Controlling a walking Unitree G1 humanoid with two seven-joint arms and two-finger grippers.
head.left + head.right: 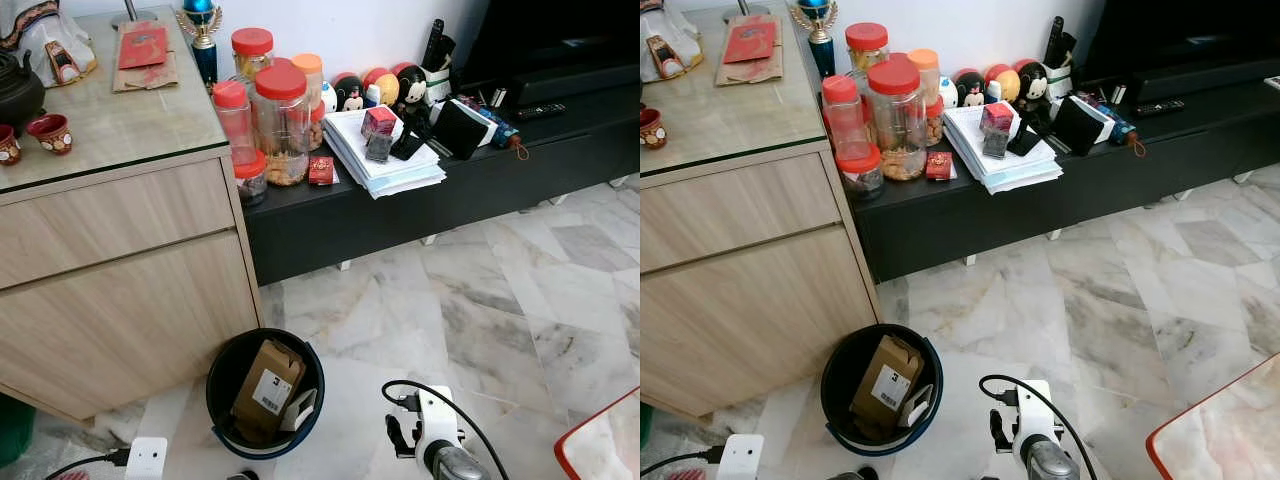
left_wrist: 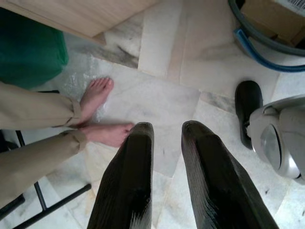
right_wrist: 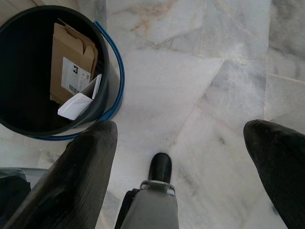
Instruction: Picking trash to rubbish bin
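A black rubbish bin with a blue rim stands on the marble floor against the wooden cabinet. Inside it lie a brown cardboard box with a barcode label and a white piece of card. In the right wrist view my right gripper hangs wide open over bare floor beside the bin, with nothing between its fingers. My right arm shows low in the eye view, right of the bin. My left gripper hangs over the floor, its fingers a narrow gap apart and holding nothing.
The wooden cabinet stands left, next to a low black bench carrying jars and papers. A person's bare feet stand near my left gripper, beside a green object. A red-edged table corner is at the lower right.
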